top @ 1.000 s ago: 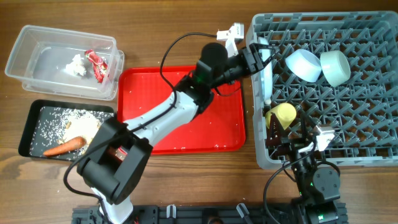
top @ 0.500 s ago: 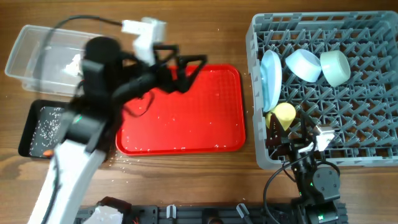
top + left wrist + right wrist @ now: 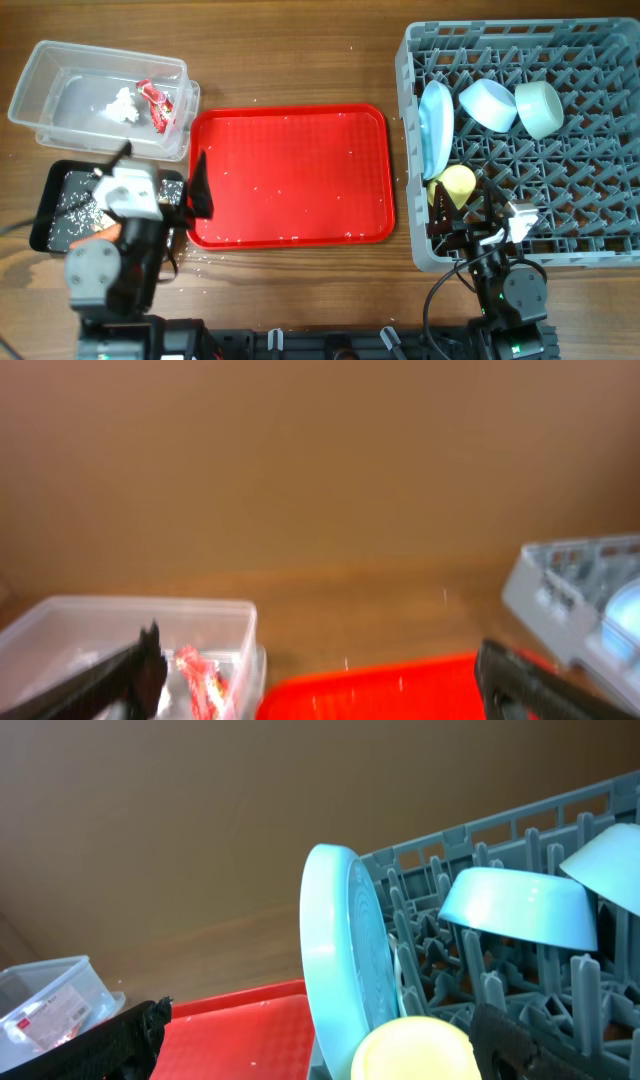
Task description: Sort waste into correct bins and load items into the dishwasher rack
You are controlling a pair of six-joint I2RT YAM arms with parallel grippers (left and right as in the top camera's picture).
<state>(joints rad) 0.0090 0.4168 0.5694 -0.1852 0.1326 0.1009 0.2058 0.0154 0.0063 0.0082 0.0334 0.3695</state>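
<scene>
The grey dishwasher rack [image 3: 560, 200] at the right holds the light-blue plate [image 3: 436, 113] on edge, the pale blue bowl [image 3: 488, 103], the mint-green bowl [image 3: 538, 107] and the yellow cup [image 3: 455, 184]. The plate [image 3: 345, 960], bowl [image 3: 515, 905] and cup [image 3: 415, 1050] also show in the right wrist view. I cannot make out the spoon. The clear tub [image 3: 60, 70] holds the tissue [image 3: 122, 103] and wrapper [image 3: 157, 103]. The black tray [image 3: 55, 205] holds crumbs [image 3: 75, 195] and a partly hidden carrot [image 3: 108, 230]. My left gripper [image 3: 160, 172] is open and empty over the black tray's right end. My right gripper [image 3: 478, 222] is open at the rack's front edge.
The red serving tray [image 3: 290, 175] lies in the middle with a few crumbs on it; it also shows in the left wrist view [image 3: 400, 685]. The left wrist view also shows the clear tub [image 3: 120, 630] and the wrapper [image 3: 195, 670]. Bare wood lies behind the tray.
My left arm has swung back from the rack to the front left, over the black tray. The plate is left standing in the rack. The right arm has not moved.
</scene>
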